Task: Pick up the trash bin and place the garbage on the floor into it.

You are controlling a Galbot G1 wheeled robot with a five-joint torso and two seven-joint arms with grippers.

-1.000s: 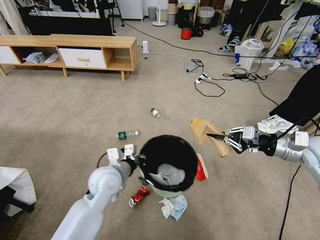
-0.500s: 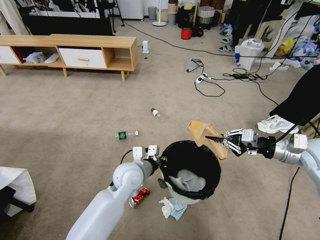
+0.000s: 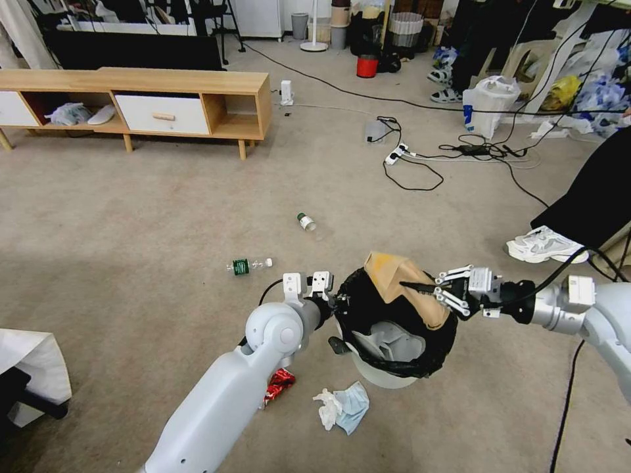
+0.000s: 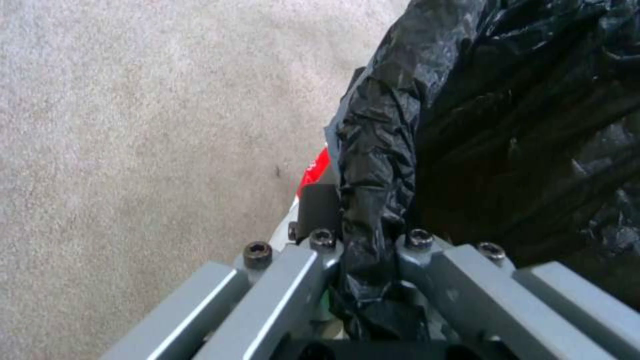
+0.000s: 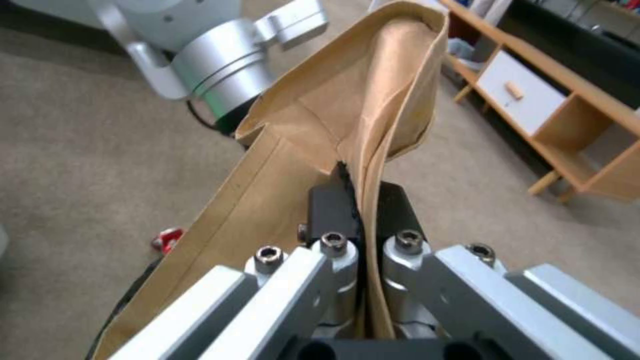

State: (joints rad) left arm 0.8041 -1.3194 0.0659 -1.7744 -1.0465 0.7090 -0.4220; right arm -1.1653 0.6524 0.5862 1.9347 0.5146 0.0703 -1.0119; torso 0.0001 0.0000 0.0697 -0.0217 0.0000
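The left end effector (image 3: 336, 303) is pinched on the bag-covered rim of the trash bin (image 3: 394, 374); in the left wrist view its fingers (image 4: 319, 210) press together on either side of the crinkly black bag (image 4: 380, 165), and the bin hangs above the floor (image 3: 164, 217), tilted toward the robot. The right end effector (image 3: 415, 287) is clamped on a brown paper bag (image 3: 402, 284), which it holds over the far side of the bin's mouth. On the carpet just beside the bin lie a white tissue with a blue mask (image 3: 342, 407) and a crushed red can (image 3: 279, 384). Farther off lie two clear bottles, one green-labelled (image 3: 248, 266) and one green-capped (image 3: 306, 222).
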